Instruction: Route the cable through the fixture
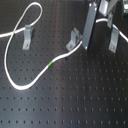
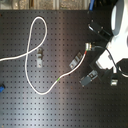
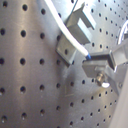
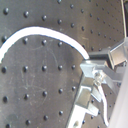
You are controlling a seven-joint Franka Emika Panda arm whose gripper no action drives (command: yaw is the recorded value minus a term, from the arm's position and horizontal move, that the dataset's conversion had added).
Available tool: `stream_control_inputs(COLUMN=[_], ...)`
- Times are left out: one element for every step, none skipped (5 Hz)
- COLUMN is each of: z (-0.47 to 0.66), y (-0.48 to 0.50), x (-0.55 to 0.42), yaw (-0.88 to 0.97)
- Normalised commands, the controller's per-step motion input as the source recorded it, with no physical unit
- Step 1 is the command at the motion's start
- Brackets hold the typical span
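Item: one long, thin white flexible cable (image 1: 15, 37) was recorded lying on a black perforated metal board (image 1: 75, 100). In the first exterior view a large loop was formed toward the first exterior view's left, with its top near the far edge of the board. A short green band (image 1: 51, 64) was noted partway along the cable, on the stretch rising toward the middle of the board.

Item: a small grey metal clip fixture (image 1: 27, 34) was seen standing inside the loop at the first exterior view's left, with the cable passing at or just beside it. A second grey metal clip fixture (image 1: 75, 38) was seen near the middle, the cable running up to it. A third grey metal fixture (image 1: 114, 39) was seen at the first exterior view's right.

Item: the grey metal gripper (image 1: 88, 44) of the white robot arm (image 2: 117, 30) was placed just beside the third fixture. In the first wrist view the cable was shown pinched partway along at the fingertips (image 3: 100, 59), the jaws closed narrowly on it, right beside that fixture (image 3: 75, 32).
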Motion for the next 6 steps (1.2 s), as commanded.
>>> stream_control_inputs(z=[-0.55, -0.37, 0.0, 0.0, 0.0, 0.32], y=[-0.021, -0.02, 0.039, 0.307, 0.01, 0.068], x=[-0.022, -0.019, -0.037, -0.085, 0.011, 0.07], yaw=[0.0, 0.0, 0.0, 0.01, 0.0, -0.05])
